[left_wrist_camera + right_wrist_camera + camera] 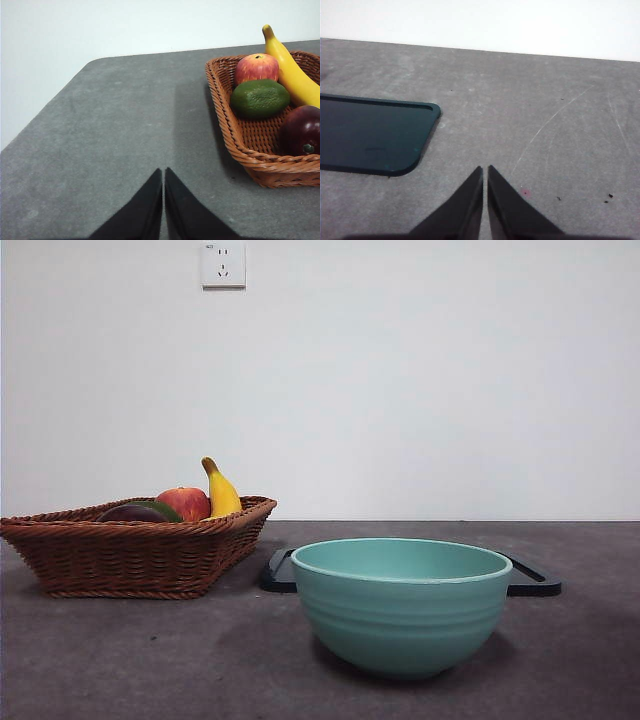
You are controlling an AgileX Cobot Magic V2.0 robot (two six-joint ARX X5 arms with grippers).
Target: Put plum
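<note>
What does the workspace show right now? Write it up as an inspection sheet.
Surface: grey table, faint scratches near the right arm.
Job's things: plum lies in the wicker basket, untouched.
Clutter: apple, green fruit and banana share the basket; teal bowl stands empty in front of a dark tray.
Grippers: left gripper shut, beside the basket; right gripper shut, near the tray; both hold nothing.
Cables: nothing seen.
Surroundings: white wall, socket.

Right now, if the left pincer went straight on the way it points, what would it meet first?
Probably nothing: the shut left pincer points along bare table toward the far edge. The basket with the plum sits off to one side.
</note>
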